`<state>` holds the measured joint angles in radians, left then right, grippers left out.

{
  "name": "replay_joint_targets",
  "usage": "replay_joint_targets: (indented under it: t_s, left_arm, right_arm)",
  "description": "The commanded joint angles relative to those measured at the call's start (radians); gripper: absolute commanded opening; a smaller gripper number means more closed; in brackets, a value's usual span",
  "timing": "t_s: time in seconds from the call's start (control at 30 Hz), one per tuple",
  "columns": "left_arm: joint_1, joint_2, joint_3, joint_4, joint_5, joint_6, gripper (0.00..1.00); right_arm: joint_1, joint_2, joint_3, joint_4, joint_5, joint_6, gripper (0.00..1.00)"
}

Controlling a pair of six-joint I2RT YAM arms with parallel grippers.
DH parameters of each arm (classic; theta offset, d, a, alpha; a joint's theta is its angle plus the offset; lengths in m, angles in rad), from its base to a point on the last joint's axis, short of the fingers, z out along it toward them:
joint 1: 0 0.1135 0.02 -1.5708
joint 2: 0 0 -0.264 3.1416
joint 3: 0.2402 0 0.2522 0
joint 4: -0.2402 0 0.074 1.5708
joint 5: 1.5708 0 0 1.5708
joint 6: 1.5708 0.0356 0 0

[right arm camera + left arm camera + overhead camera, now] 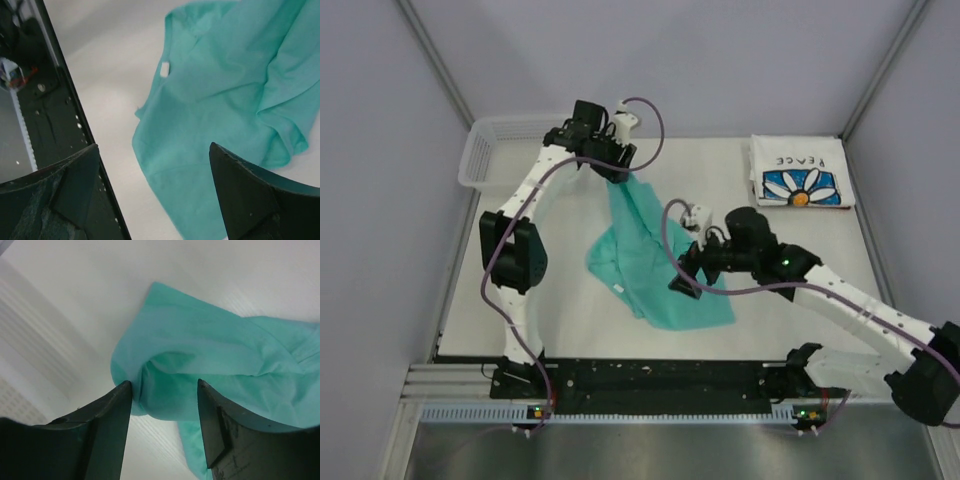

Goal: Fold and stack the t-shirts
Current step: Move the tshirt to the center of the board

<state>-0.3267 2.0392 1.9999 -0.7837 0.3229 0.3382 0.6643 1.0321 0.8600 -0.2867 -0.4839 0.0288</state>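
While the teal shirt (645, 255) lies crumpled, no fold can begin, so I judge both my arms are placed to spread it first. At the far left corner of the desk (580, 320) the white mesh basket (480, 160) stands apart from the work, and I cannot make out what, if anything, is in it. Just right of it, towards the far edge, my left tool (617, 170) is letting go of a gathered end of the shirt. In its wrist view cloth fills the narrowed gap between the fingers (117, 410), and from above the shirt tapers to that point, which reads to me as a release of that end. Which part of the garment it had, hem or shoulder, I cannot tell, since the wrist hides the fingers from above. The rest of the shirt runs down the middle of the desk towards the near edge, with a small white label (164, 69) showing. My right tool (686, 277) hangs released and grasping nothing over the shirt's near right part, jaws wide, probably lined up to take a second hold. It covers the cloth beneath it, and its own view cuts the shirt off at the top and right. At the far right corner the white shirt (800, 172) with the daisy lies folded, likely the base of the stack; its lettering is small.
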Motion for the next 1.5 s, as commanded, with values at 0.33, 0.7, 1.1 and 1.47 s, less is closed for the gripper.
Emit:
replay_joint_targets:
  t_s: [0.33,0.7,1.1,1.47]
  left_arm:
    - [0.158,-0.447,-0.341,0.100,0.045,0.123,0.99]
    - [0.216,-0.665,-0.684,0.060,0.076,0.278,0.99]
    - [0.349,-0.677,-0.621,0.043,0.034,0.237,0.99]
    - [0.499,-0.688,-0.615,0.002,0.141,0.307,0.98]
  right_arm:
    - [0.293,0.542,0.119,-0.402,0.378,-0.293,0.74]
    - [0.324,0.718,0.165,-0.442,0.420,-0.279,0.14]
    - [0.550,0.913,0.734,-0.279,-0.067,-0.319,0.00]
    - [0.417,0.769,0.642,-0.120,0.039,-0.146,0.57]
